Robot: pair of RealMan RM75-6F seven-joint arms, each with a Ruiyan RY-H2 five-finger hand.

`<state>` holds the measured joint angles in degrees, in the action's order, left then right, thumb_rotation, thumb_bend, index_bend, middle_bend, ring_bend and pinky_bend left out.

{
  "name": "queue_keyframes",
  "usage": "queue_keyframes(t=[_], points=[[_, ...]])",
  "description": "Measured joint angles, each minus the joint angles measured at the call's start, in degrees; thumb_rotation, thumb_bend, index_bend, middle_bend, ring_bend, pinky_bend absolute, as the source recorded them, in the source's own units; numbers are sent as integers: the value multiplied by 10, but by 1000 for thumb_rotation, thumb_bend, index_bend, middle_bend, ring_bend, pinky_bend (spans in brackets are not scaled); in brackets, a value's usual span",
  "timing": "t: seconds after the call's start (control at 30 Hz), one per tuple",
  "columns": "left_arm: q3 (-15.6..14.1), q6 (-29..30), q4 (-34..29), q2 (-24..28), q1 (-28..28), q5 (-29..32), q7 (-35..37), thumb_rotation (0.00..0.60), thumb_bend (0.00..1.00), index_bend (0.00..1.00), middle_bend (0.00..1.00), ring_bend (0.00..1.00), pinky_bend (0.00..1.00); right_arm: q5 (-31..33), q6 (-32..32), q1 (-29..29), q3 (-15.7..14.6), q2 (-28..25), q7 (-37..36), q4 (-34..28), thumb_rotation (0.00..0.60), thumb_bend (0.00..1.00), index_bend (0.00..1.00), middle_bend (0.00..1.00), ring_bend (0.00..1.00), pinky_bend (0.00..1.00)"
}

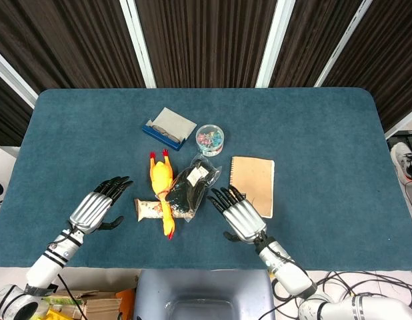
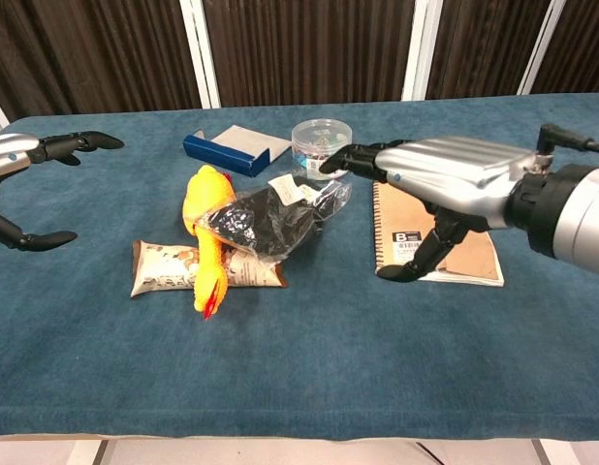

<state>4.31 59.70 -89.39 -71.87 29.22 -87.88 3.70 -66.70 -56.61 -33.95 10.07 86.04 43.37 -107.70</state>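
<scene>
Both hands hover over the near half of the table (image 1: 326,133), empty, fingers spread. The right hand (image 1: 238,212) is palm down, its fingertips just at the edge of a clear bag of dark cloth (image 1: 191,188), while its thumb hangs over the bare cloth on the near side of a brown notebook (image 1: 254,181); in the chest view the same hand (image 2: 445,179) plainly floats above the cloth-covered top and does not rest on it, and whether the fingertips actually touch the bag cannot be told. The bag lies in the middle of the table, slumped across a yellow rubber chicken (image 1: 163,188), which in turn lies over a flat snack packet (image 1: 153,210), so the three form a loose stack, each tilted by what is under it. That overlap looks like the reason the right hand approaches from the side where the bag is free, next to the notebook. The left hand (image 1: 98,207) stands well apart from the pile, to its left, fingers pointing toward the packet and thumb dropped toward the table; in the chest view only its dark fingertips (image 2: 81,142) and thumb show at the frame's edge. Farther back, near the pile but not touching it, sit a blue box with a grey lid (image 1: 168,128) and a small round clear tub of coloured clips (image 1: 210,138).
</scene>
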Motion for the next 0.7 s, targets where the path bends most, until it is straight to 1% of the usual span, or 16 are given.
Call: queue_keyframes(t=[0.17, 0.27, 0.37, 0.53, 0.6, 0.7], points=[[-6, 12, -9, 7, -4, 0, -4, 600, 328, 0, 36, 7, 123, 7, -12, -6, -7, -11, -4, -4, 600, 172, 0, 0, 0, 0], [-13, 35, -15, 17, -15, -9, -5, 600, 328, 0, 37, 7, 120, 6, -20, -5, -13, -22, -5, -2, 600, 172, 0, 0, 0, 0], [-25, 78, -20, 33, -39, -22, -11, 600, 328, 0, 37, 7, 118, -1, -35, 5, -20, -44, -15, -2, 600, 172, 0, 0, 0, 0], [-51, 188, -13, 56, -110, -44, -23, 600, 327, 0, 37, 7, 115, -39, -66, 35, -40, -92, -72, 11, 600, 172, 0, 0, 0, 0], [-64, 234, 3, 61, -148, -50, -22, 600, 327, 0, 37, 6, 112, -51, -75, 46, -47, -105, -99, 27, 600, 172, 0, 0, 0, 0], [-81, 272, 43, 57, -191, -55, -8, 600, 326, 0, 36, 6, 111, -67, -82, 59, -56, -114, -151, 64, 600, 172, 0, 0, 0, 0]])
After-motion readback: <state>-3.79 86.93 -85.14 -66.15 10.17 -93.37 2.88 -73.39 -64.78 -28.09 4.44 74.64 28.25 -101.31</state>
